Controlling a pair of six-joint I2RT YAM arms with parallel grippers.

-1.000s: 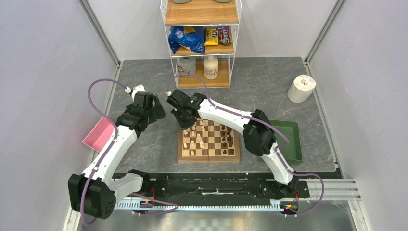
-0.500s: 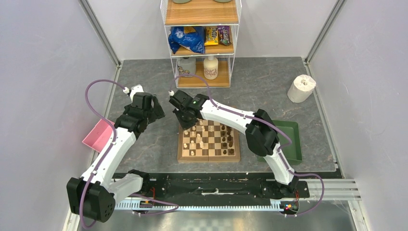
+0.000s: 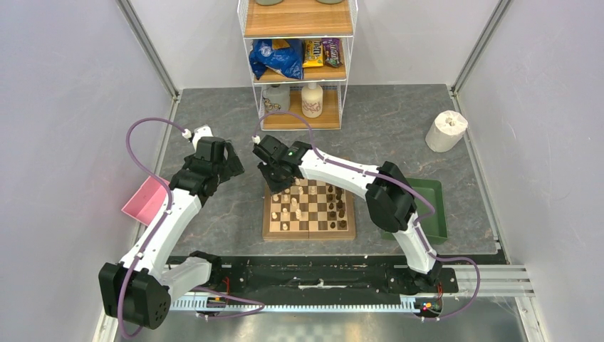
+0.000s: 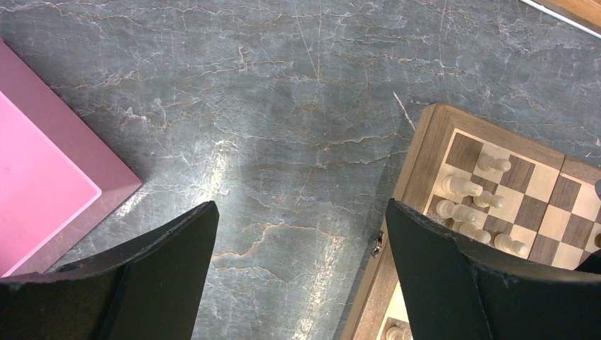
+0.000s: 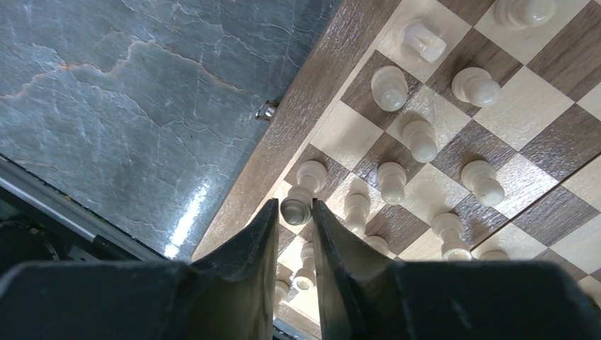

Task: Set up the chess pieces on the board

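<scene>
The board (image 3: pixel 309 234) lies in the middle of the table. Cream pieces (image 3: pixel 286 211) stand on its left half and dark pieces (image 3: pixel 341 206) on its right half. My right gripper (image 3: pixel 278 187) hangs over the board's far left corner. In the right wrist view the gripper (image 5: pixel 294 205) is slightly open and empty, above the squares by the board's border (image 5: pixel 298 113), with several cream pieces (image 5: pixel 423 140) beside it. My left gripper (image 3: pixel 232 165) is open and empty over bare table left of the board. In its wrist view (image 4: pixel 301 209) the board's corner (image 4: pixel 414 163) lies to the right.
A pink tray (image 3: pixel 144 199) lies at the left table edge and shows in the left wrist view (image 4: pixel 42 163). A green tray (image 3: pixel 429 208) lies right of the board. A paper roll (image 3: pixel 447 130) stands at the back right. A wire shelf (image 3: pixel 299 71) with snacks and bottles stands at the back.
My right gripper has barely moved over the board's far left corner. My left arm stayed still.
</scene>
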